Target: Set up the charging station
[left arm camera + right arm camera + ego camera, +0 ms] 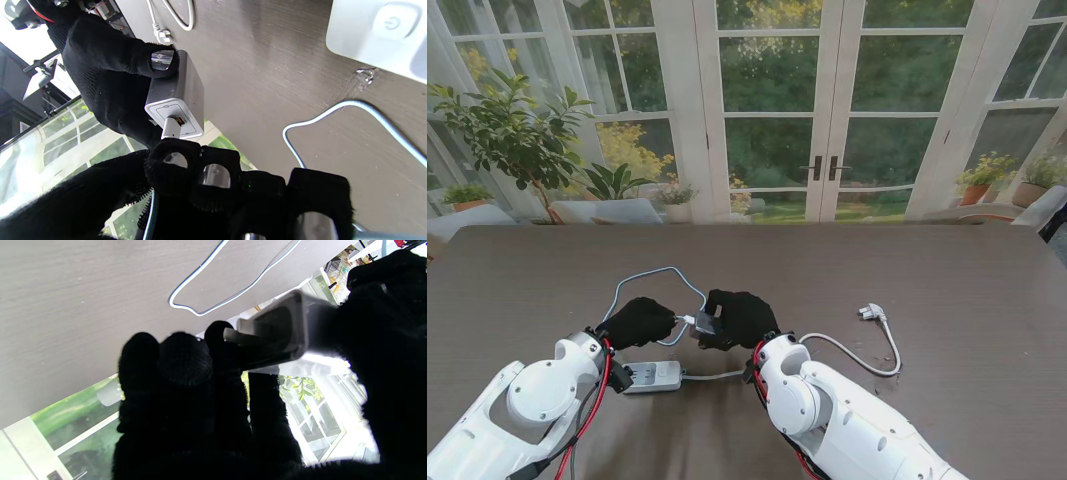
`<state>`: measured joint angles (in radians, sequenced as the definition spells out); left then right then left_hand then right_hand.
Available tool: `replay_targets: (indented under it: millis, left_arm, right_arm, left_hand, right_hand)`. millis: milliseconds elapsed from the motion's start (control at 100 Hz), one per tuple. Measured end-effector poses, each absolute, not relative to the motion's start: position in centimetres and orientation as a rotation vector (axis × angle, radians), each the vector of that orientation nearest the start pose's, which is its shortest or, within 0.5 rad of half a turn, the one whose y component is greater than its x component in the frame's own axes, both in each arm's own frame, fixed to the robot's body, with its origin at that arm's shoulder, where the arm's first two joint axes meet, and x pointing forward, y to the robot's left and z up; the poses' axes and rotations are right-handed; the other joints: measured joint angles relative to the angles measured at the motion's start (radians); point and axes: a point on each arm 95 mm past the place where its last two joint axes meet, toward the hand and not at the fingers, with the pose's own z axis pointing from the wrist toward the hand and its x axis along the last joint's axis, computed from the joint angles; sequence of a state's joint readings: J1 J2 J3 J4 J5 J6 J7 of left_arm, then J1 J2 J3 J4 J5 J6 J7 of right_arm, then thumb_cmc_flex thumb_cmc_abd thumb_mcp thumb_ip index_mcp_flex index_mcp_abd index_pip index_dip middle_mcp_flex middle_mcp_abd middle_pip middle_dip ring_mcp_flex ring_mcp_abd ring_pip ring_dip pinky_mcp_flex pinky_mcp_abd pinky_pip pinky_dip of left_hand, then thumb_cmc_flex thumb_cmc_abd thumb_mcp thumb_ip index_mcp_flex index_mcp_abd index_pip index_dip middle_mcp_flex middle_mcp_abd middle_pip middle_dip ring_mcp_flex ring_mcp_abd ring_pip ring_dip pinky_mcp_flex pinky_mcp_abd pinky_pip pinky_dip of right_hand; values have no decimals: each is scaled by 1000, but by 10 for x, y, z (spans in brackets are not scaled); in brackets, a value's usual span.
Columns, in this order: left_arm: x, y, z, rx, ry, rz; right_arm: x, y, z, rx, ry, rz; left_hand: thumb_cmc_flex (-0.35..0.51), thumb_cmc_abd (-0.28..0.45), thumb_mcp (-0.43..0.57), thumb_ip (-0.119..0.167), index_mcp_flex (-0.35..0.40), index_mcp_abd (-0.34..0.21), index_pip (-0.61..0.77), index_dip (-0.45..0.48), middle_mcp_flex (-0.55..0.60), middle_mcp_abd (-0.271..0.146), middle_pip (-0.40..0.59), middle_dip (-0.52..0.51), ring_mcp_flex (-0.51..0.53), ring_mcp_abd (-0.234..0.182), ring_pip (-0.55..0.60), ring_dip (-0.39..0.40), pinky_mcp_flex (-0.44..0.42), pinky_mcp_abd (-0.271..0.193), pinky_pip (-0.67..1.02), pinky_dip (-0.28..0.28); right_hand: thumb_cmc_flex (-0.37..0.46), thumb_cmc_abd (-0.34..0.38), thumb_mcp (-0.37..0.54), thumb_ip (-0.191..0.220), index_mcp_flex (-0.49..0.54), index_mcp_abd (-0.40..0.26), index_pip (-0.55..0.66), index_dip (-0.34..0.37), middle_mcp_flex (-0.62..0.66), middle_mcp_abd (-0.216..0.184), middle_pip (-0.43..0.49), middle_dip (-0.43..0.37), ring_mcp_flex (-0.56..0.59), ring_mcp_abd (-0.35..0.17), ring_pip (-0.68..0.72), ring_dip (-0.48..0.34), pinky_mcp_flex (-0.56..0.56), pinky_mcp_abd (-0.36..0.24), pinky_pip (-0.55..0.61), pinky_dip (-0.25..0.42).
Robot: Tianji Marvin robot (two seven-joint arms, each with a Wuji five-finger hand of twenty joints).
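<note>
Table (947, 300): dark wood grain, seen from the stand, with glazed doors (827, 110) at 12 o'clock beyond its far edge.

Right hand (742, 318): black-gloved, held above the table near its centre. Its fingers are curled around a small grey-white charger (705, 321); in the left wrist view the thumb (156, 61) is pressed against one side of the charger (176, 96) and the remaining fingers are wrapped behind it. The charger is lifted clear of the table.

Left hand (639, 322): black-gloved, at 9 o'clock of the right hand and nearly touching it. Its fingertips (173, 160) are pinched together on the white plug (170, 128) of a cable (652, 275). The plug is set against the port on the charger's face; how deep it sits cannot be told.

Cable: pale, looped on the table at 12 o'clock of the left hand and led back to the pinched fingers.

Power strip (652, 377): white, flat on the table at 6 o'clock of the left hand, nearer to me, partly covered by the left wrist. A power button (392, 23) is seen on it in the left wrist view.

Cord (867, 355): white, run from the strip past the right wrist and curved toward 3 o'clock, ended in a wall plug (872, 313) lying loose on the table.
</note>
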<state>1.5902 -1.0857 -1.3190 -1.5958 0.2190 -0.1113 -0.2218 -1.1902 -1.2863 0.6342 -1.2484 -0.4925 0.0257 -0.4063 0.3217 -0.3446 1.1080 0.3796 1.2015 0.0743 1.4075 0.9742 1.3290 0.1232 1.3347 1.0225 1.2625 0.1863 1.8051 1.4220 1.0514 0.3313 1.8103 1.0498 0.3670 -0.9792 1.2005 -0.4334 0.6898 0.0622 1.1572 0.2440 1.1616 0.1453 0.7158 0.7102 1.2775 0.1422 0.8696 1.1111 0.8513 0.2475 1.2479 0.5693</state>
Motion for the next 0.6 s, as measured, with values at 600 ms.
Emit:
replay_targets:
  millis: [600]
  left_arm:
    - [394, 31, -309, -1858, 1378, -1905]
  right_arm:
    - [408, 197, -352, -1743, -1842, -2406]
  left_hand:
    - [-10, 0, 0, 19, 1, -14, 18, 0, 0, -12, 16, -6, 0, -13, 0, 62, 0, -15, 0, 6]
  right_hand:
    - [-33, 128, -21, 194, -134, 39, 0, 89, -278, 1, 54, -80, -68, -5, -69, 0, -127, 2, 0, 14]
